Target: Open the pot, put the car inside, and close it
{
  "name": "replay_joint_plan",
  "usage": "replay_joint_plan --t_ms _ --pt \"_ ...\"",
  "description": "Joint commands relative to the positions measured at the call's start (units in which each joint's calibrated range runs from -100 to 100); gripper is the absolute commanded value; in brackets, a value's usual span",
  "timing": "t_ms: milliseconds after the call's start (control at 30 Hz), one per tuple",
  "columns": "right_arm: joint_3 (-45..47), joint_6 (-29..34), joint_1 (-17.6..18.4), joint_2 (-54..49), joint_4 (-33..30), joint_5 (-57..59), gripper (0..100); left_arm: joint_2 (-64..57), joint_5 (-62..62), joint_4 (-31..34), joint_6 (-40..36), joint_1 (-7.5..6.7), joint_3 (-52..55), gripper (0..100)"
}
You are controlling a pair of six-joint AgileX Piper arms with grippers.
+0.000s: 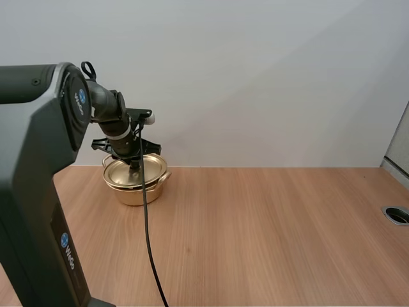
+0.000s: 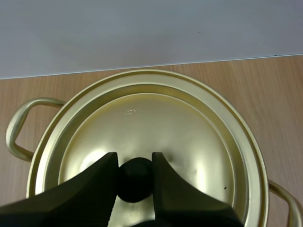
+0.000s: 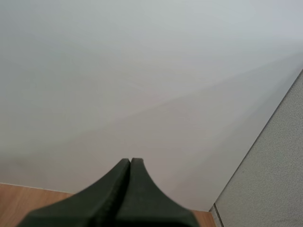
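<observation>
The golden metal pot (image 1: 137,189) is sitting on the wood-grain table (image 1: 268,230), at its far edge where it meets the pale wall. The pot is round and shallow with a smooth, shiny skin, and a thin looped handle (image 2: 15,126) is curving out from each side of it. Its lid (image 2: 156,123) is held tilted on the pot, a dished disc with stepped concentric rings and a raised rim. At the lid's centre a rounded matte black knob (image 2: 135,182) is standing up. The left gripper (image 2: 135,157) is reaching down onto the pot from above, its two black wedge-shaped fingers (image 2: 97,177) narrowed to the width of the knob and pinching it on both sides. The right gripper (image 3: 130,162) is holding nothing, its fingers pressed together in one dark wedge, facing the plain wall.
</observation>
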Motion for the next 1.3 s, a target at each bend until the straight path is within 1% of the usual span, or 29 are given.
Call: replay_joint_plan --t_ms 0,333,367,400,467,500,567,600,633,733,833,967,1033,1100,1133,1167,1200,1233,1267 --pt "0.0 0.0 -0.1 0.0 0.1 0.0 0 0.8 0.0 -0.1 0.0 -0.05 0.0 0" --pt "0.0 0.2 -0.1 0.0 0.2 0.0 0 2.7 -1.2 -0.1 0.0 -0.05 0.1 0" --pt "0.0 0.2 -0.1 0.0 0.2 0.0 0 2.7 -1.5 -0.1 0.0 -0.05 0.1 2" --pt "0.0 0.2 -0.1 0.0 0.2 0.0 0 2.7 -1.8 -0.1 0.0 -0.05 0.1 7" --pt "0.0 0.2 -0.1 0.0 0.5 0.0 0 2.7 -3.4 0.0 0.0 -0.05 0.1 23" --pt "0.0 0.2 -0.1 0.0 0.6 0.0 0 2.6 -4.3 0.1 0.0 -0.05 0.1 37" --pt "0.0 0.2 -0.1 0.0 0.8 0.0 0 2.2 -6.1 0.1 0.0 -0.05 0.1 71" --pt "0.0 0.2 -0.1 0.0 0.9 0.0 0 1.9 -7.3 0.1 0.3 -0.20 0.1 92" --pt "0.0 0.2 -0.1 0.0 1.0 0.0 0 1.6 -8.2 0.5 1.2 -0.38 0.1 100" --pt "0.0 0.2 -0.1 0.0 1.6 0.0 0 -0.1 -10.5 0.9 2.2 -0.91 0.0 100" --pt "0.0 0.2 -0.1 0.0 1.6 0.0 0 -2.6 -15.3 1.0 2.2 -1.33 0.0 100" --pt "0.0 0.2 -0.1 0.0 1.6 0.0 0 -7.1 -19.7 1.5 2.2 -1.39 -0.1 100" --pt "0.0 0.2 -0.1 0.0 1.6 0.0 0 -9.0 -20.6 3.4 2.2 -1.39 -0.1 100" --pt "0.0 0.2 -0.1 0.0 1.6 0.0 0 -10.8 -20.8 7.3 2.2 -1.30 -0.1 100" --pt "0.0 0.3 -0.1 0.0 1.6 0.0 0 -11.8 -20.3 8.6 2.2 -1.19 -0.1 81" --pt "0.0 0.6 -0.1 0.0 1.6 0.0 0 -13.0 -19.9 8.7 1.8 -0.82 -0.1 47" --pt "0.0 1.5 -0.1 0.0 1.6 0.0 0 -14.2 -19.7 8.1 0.6 -0.36 -0.1 15" --pt "0.0 2.2 -0.1 0.0 1.6 0.0 0 -15.5 -19.8 7.4 -1.3 0.36 -0.1 2" --pt "0.0 2.8 -0.1 0.0 1.6 0.0 0 -17.1 -20.7 6.9 -3.0 1.17 -0.1 1"
